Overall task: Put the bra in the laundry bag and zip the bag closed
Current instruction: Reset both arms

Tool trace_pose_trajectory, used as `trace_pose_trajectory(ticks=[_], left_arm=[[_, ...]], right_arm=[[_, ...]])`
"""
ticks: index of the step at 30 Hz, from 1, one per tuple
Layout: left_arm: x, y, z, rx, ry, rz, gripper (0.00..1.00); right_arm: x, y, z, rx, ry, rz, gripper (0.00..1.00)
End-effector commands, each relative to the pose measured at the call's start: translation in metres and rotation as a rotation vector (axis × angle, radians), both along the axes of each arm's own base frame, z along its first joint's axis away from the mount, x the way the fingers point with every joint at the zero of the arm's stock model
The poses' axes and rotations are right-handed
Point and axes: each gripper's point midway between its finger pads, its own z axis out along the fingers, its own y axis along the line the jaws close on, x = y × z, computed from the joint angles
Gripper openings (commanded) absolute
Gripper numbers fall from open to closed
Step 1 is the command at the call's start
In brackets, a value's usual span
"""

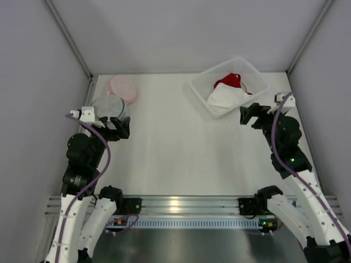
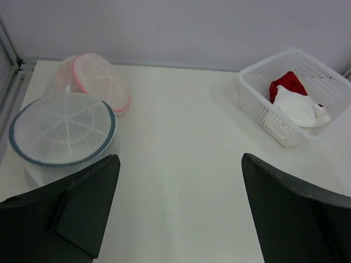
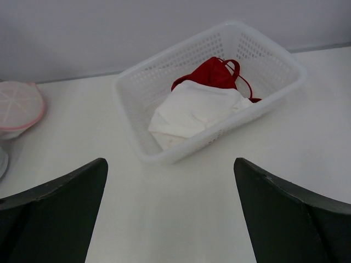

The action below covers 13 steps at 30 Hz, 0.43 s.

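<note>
- Pale grey walls on three sides of a white bench (image 1: 175,156).
- Left tool (image 1: 114,128): high over the bench, fingers spread wide, nothing between them.
- Just ahead of it, slightly to its left: round mesh laundry bag with a blue rim (image 2: 61,131), flat face up on the bench.
- Beyond that bag and just beside it: second round mesh bag with a pink rim (image 2: 101,82), tilted; whether touching the first, cannot tell.
- Right tool (image 1: 253,116): fingers likewise spread wide, gripping nothing.
- Straight ahead of the right tool, near: white slotted basket (image 3: 219,137), set at an angle to the bench edge.
- Inside the basket: red bra (image 3: 211,74) toward the far end, straps looped over the top, partly covered by a white garment (image 3: 192,109) on the nearer side.
- From the left tool: basket well apart, far ahead and to the right.
- Red bra not in either bag; zips too small to make out.
</note>
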Motion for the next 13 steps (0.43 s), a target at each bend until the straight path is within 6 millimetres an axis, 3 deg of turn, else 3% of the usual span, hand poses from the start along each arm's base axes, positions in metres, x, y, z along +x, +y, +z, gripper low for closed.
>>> trace_pose_trajectory(ticks=[1,7,13], left_arm=[[-0.006,0.011,-0.009,-0.070,-0.022,0.072,0.98],[-0.006,0.016,-0.017,-0.069,-0.011,0.098,0.98],[-0.002,0.024,-0.020,-0.067,0.027,0.154,0.98]], right_arm=[[-0.011,-0.012,-0.002,0.080,-0.084,-0.054,0.99],[-0.016,-0.015,0.000,0.069,-0.084,-0.058,0.99],[-0.013,-0.002,0.006,0.064,-0.069,0.005,1.00]])
